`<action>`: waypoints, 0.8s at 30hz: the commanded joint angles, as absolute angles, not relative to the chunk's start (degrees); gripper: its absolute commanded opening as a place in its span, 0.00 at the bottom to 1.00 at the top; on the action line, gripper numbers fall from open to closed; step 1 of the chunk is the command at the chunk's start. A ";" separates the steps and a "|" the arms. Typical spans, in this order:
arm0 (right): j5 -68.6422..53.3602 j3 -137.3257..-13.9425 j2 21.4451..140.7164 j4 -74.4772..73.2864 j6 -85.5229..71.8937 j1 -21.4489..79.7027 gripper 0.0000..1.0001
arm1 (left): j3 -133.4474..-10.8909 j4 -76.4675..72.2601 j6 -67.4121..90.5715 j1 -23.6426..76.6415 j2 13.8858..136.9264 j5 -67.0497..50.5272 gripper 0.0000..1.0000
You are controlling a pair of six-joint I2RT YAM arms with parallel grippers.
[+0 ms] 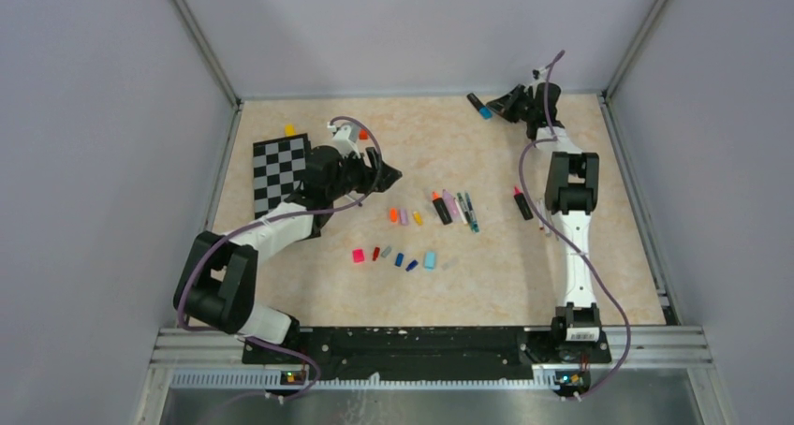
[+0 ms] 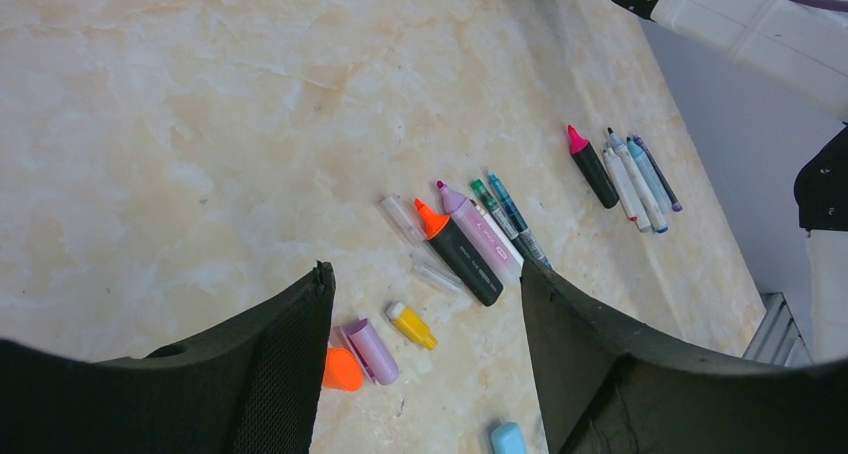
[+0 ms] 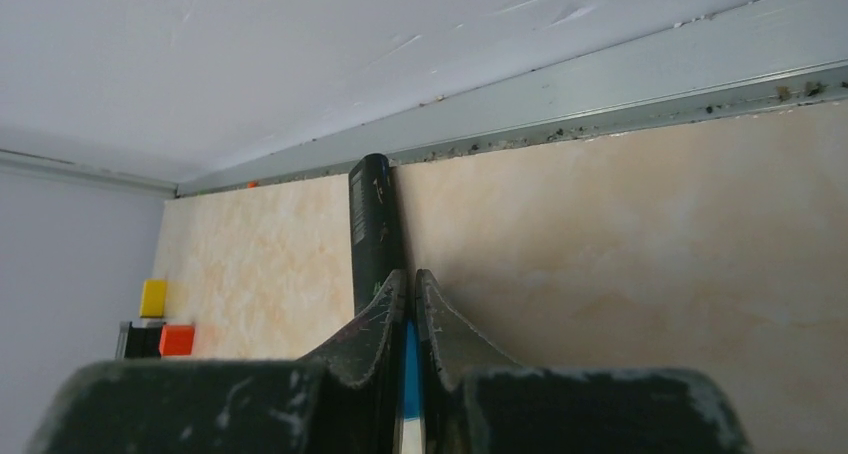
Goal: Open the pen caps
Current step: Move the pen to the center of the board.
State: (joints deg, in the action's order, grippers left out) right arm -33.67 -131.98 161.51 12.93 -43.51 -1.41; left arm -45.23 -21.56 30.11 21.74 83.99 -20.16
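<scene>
pen caps (image 1: 358, 255) lie loose in a row on the table (image 1: 487, 285), nearer the arm bases than the left claw (image 1: 391, 175), seen from above. pens (image 1: 457, 208) lie just to that claw's right. the right claw (image 1: 493, 107) is shut and empty beside a black pen (image 1: 477, 103) by the far wall.

left wrist view: the left claw (image 2: 425, 274) gapes wide, holding nothing; an orange cap (image 2: 342, 370) and a purple cap (image 2: 372, 350) lie touching on the table beside its left finger.

right wrist view: the right claw (image 3: 411, 279) is shut on nothing beside the black pen (image 3: 374, 224), which lies ahead.
</scene>
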 commanded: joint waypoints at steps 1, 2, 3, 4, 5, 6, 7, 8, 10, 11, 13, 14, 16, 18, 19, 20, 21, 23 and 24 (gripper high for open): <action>-40.00 -129.78 158.79 12.85 -43.43 -0.57 0.05 | -45.12 -22.73 30.24 21.37 81.10 -21.06 0.72; -40.18 -129.24 158.51 12.69 -43.50 -0.40 0.06 | -44.88 -22.73 30.23 21.33 80.83 -20.98 0.72; -39.68 -128.61 158.01 12.56 -43.56 -0.41 0.06 | -44.71 -22.79 30.23 21.31 80.61 -21.00 0.72; -38.96 -128.17 157.41 12.57 -43.81 -0.44 0.09 | -44.58 -22.81 30.23 21.34 80.41 -21.08 0.72; -38.27 -127.99 157.15 12.50 -44.17 -0.52 0.12 | -44.54 -22.78 30.23 21.32 80.22 -21.05 0.72; -37.59 -128.05 156.85 12.45 -44.62 -0.59 0.15 | -44.38 -22.83 30.23 21.27 80.03 -21.09 0.72; -37.20 -128.18 156.62 12.45 -45.13 -0.61 0.18 | -44.21 -22.72 30.16 21.20 79.88 -21.09 0.72; -37.03 -128.35 156.43 12.60 -45.60 -0.61 0.21 | -44.09 -22.71 30.08 21.18 79.63 -20.98 0.72; -36.90 -128.39 156.12 13.22 -46.68 -0.53 0.25 | -43.79 -22.68 30.02 21.05 79.32 -20.88 0.72; -36.84 -128.47 156.03 13.33 -47.18 -0.53 0.28 | -43.72 -22.79 29.98 20.91 79.28 -20.84 0.72; -36.70 -128.58 155.98 12.99 -46.95 -0.36 0.34 | -43.69 -22.85 30.05 20.84 79.40 -21.04 0.72; -36.61 -128.63 156.00 12.63 -46.64 -0.35 0.36 | -43.76 -23.06 30.08 20.81 79.51 -21.14 0.72; -36.21 -129.31 156.17 11.00 -44.79 -0.35 0.40 | -43.94 -23.14 30.21 20.75 79.77 -21.41 0.72; -35.69 -130.26 156.34 8.85 -42.40 1.34 0.42 | -44.12 -23.12 30.23 20.65 79.97 -21.65 0.72; -35.12 -130.76 156.37 7.72 -41.31 1.72 0.42 | -44.15 -23.12 30.23 20.64 79.91 -21.67 0.72; -34.44 -131.24 156.36 6.18 -39.98 1.99 0.42 | -44.10 -23.06 30.17 20.61 79.78 -21.63 0.72; -33.42 -131.85 156.31 4.34 -38.60 2.25 0.42 | -44.04 -22.98 30.11 20.49 79.62 -21.62 0.72; -31.10 -132.97 155.99 0.57 -35.40 2.83 0.42 | -43.83 -22.88 29.98 20.33 79.17 -21.53 0.72; -29.89 -133.50 155.74 -1.52 -33.68 3.00 0.42 | -43.73 -22.92 29.97 20.19 78.92 -21.47 0.72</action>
